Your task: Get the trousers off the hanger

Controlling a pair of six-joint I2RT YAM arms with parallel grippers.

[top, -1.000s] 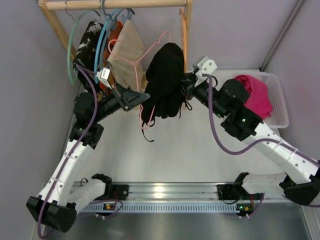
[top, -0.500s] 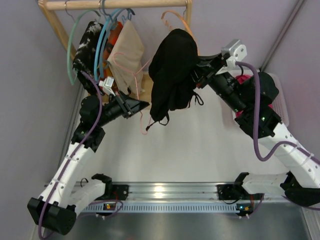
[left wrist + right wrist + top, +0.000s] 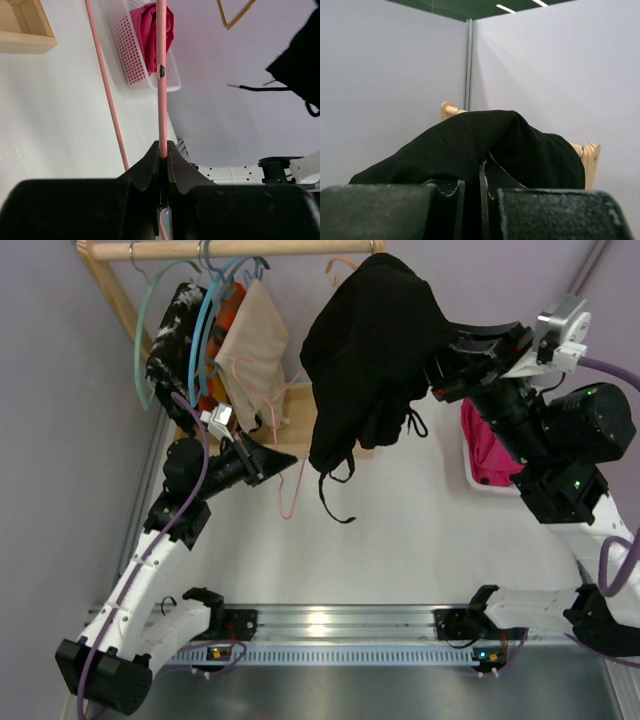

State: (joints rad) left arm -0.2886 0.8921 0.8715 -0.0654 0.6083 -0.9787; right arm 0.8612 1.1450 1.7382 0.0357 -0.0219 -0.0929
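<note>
right tool [image 3: 481, 186]: it is clamping shut on a fold of the black trousers, with cloth filling the narrow slit between its two fingers. The arm is reaching up high, close to the wooden rack.
black trousers [image 3: 370, 350]: they are hanging as a bunched drape from the right tool, in the air in front of the rack and above the table. In the left wrist view, their edge is showing apart from the hanger wire.
drawstrings [image 3: 335, 502]: they are dangling in thin loops below the black cloth and are not touching the table.
left tool [image 3: 163, 150]: it is gripping the pink hanger, with both fingers pressed together on the thin wire. It is pointing toward the hanging black cloth from the left.
pink hanger [image 3: 161, 75]: one wire is running straight out from the left tool's fingertips, and a second wire is slanting away beside it.
magenta trousers [image 3: 487, 445]: they are lying crumpled inside the white basket, well apart from the hanger.
white basket [image 3: 131, 55]: it is sitting on the table at the right side, partly hidden under the right arm in the top view.
wooden rack [image 3: 230, 249]: it is standing at the far edge, carrying several hangers at its left end.
beige garment [image 3: 250, 350]: it is hanging on the rack, to the left of the black trousers.
table [image 3: 400, 550]: it is lying pale beneath both arms.
</note>
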